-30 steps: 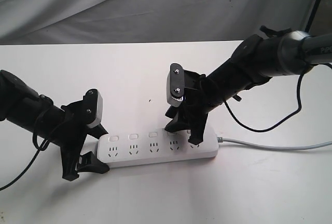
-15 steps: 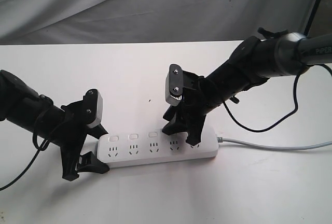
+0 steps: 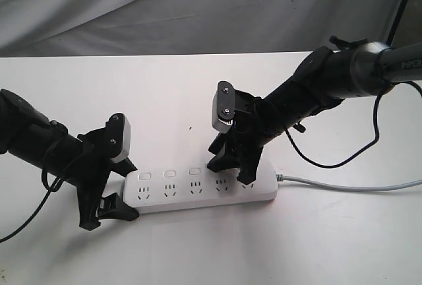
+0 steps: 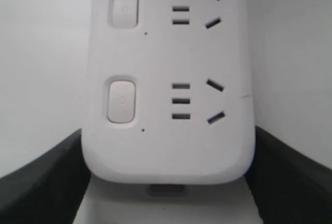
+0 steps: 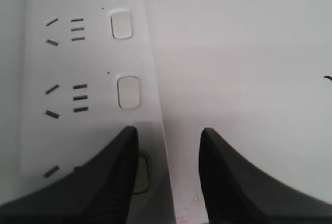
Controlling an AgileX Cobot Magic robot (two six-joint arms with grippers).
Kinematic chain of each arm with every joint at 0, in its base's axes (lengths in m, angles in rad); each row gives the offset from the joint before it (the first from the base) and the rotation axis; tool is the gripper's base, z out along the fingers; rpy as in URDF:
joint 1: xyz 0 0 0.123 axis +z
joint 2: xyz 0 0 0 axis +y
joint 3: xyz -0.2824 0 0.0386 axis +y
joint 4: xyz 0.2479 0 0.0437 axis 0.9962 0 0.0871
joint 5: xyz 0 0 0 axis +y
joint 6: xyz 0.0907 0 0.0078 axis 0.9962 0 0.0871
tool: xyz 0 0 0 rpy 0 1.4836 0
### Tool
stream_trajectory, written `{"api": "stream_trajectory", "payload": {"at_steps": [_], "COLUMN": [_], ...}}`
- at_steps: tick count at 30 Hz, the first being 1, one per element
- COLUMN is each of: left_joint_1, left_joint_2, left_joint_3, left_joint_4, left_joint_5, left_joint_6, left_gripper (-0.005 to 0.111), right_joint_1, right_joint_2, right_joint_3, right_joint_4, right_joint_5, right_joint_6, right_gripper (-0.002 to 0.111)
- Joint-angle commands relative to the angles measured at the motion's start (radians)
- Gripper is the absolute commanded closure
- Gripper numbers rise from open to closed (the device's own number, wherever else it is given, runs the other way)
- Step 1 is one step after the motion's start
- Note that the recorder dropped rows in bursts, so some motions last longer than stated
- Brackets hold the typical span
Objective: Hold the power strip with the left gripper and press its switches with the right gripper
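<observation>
The white power strip (image 3: 198,196) lies flat on the table, its grey cord (image 3: 349,186) running off to the right. My left gripper (image 3: 127,191) is shut on the strip's left end; in the left wrist view its black fingers (image 4: 46,182) press both sides of the strip (image 4: 166,53). My right gripper (image 3: 231,171) hangs open over the strip's right part. One of its fingers (image 5: 111,177) sits on a switch (image 5: 142,175) and half hides it; the other is over bare table. Three switches (image 3: 169,174) show in a row to the left.
A white table (image 3: 198,94) carries everything, with a grey cloth backdrop (image 3: 165,8) behind it. A black cable (image 3: 343,159) loops from the right arm down onto the table near the cord. A small dark speck (image 3: 191,127) lies behind the strip.
The right gripper has dipped slightly and shifted a little left over the strip. The left gripper and the strip have not moved.
</observation>
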Motion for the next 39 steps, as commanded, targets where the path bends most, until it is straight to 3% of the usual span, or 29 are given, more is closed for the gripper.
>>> {"api": "stream_trajectory", "payload": {"at_steps": [1, 9, 20, 39], "left_joint_1": [-0.002, -0.002, -0.002, -0.002], "left_joint_2": [0.001, 0.001, 0.001, 0.001], "left_joint_3": [-0.005, -0.005, -0.005, -0.005], "left_joint_4": [-0.002, -0.002, -0.002, -0.002], "left_joint_5": [0.0, 0.0, 0.0, 0.0], "left_joint_6": [0.004, 0.004, 0.004, 0.004], "left_gripper": [0.049, 0.049, 0.049, 0.049], "right_joint_1": [-0.01, -0.02, -0.071, -0.071], "right_joint_2": [0.025, -0.153, -0.145, -0.095], "right_joint_3": [0.023, 0.023, 0.023, 0.023], "right_joint_4": [-0.096, -0.074, -0.09, -0.129], "right_joint_5": [-0.033, -0.019, 0.017, 0.015], "right_joint_6": [-0.014, -0.007, 0.03, 0.037], "right_gripper": [0.071, 0.071, 0.071, 0.071]}}
